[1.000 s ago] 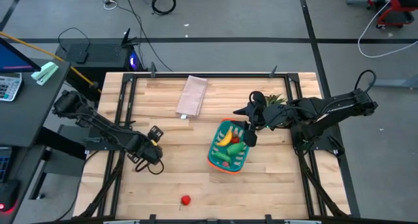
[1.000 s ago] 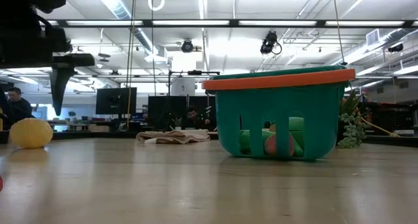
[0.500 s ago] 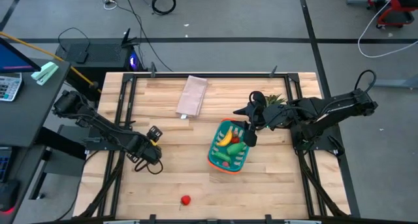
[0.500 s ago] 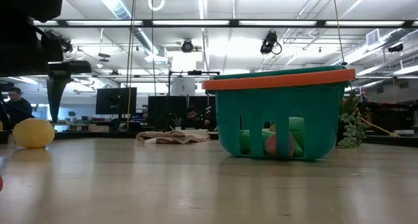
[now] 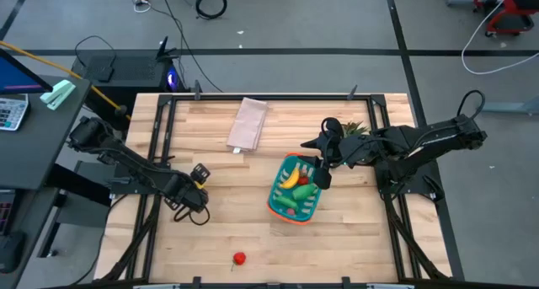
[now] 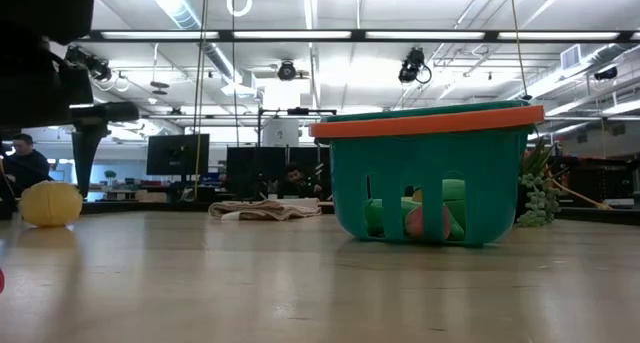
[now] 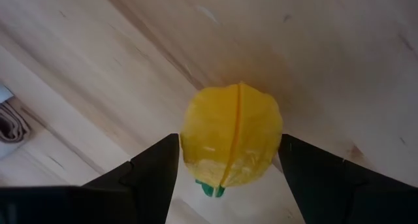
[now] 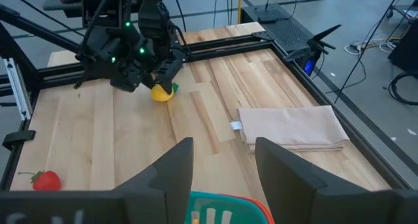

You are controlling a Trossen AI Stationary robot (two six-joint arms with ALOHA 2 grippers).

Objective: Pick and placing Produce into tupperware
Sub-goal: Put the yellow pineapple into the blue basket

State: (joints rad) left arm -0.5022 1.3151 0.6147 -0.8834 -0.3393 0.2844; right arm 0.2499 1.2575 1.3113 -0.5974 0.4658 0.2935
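**Left gripper straddling the lemon**

I have the left gripper [image 7: 228,162] low over the left side of the wooden table [image 5: 244,230], its jaws spread wide with one on each side of the small yellow toy lemon [image 7: 230,140], which sits on the boards. I cannot tell whether the fingers touch it.

The right gripper [image 8: 223,162] hangs open above the teal slotted plastic basket with the orange rim [image 5: 275,206], right of centre, with a banana and green and red pieces inside. A small red toy fruit [image 5: 240,258] lies near the front edge. A folded beige cloth [image 5: 248,124] rests at the far side.
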